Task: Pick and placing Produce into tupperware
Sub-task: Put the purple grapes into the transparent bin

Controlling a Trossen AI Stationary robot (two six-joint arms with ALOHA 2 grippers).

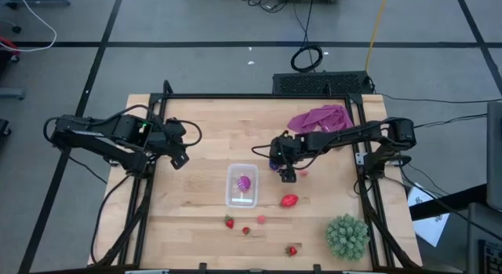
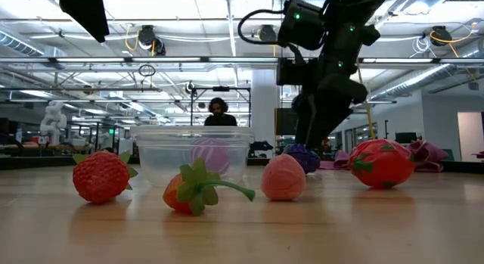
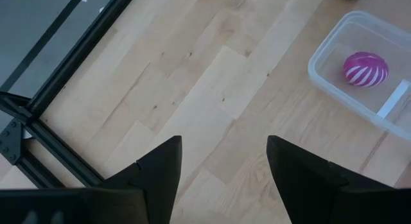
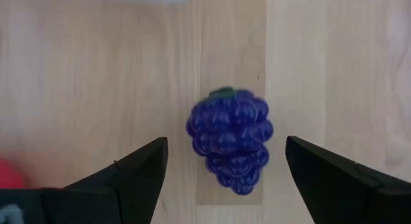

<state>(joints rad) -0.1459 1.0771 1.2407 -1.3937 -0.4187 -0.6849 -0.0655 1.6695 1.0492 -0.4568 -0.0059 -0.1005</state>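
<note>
The purple grape bunch [image 4: 230,140] lies on the wooden table. My right gripper [image 4: 227,142] hovers open above it, one finger on either side and neither touching. In the low view the grape bunch [image 2: 302,157] sits just under that gripper [image 2: 318,132]. The clear tupperware [image 1: 232,197] stands left of it and holds the purple-pink round piece [image 1: 244,181]. A larger red piece [image 1: 289,200], a small pink piece [image 1: 261,219] and three strawberries [image 1: 229,222] [image 1: 245,230] [image 1: 292,250] lie nearer the table's front. My left gripper [image 3: 221,147] is open over bare table, left of the tupperware [image 3: 334,83].
The purple-pink cloth [image 1: 319,118] lies near the table's far edge, behind my right arm. The spiky green plant [image 1: 347,236] stands at the near right corner. A dark frame [image 1: 259,96] borders the table. A person [image 2: 218,113] shows far off in the room.
</note>
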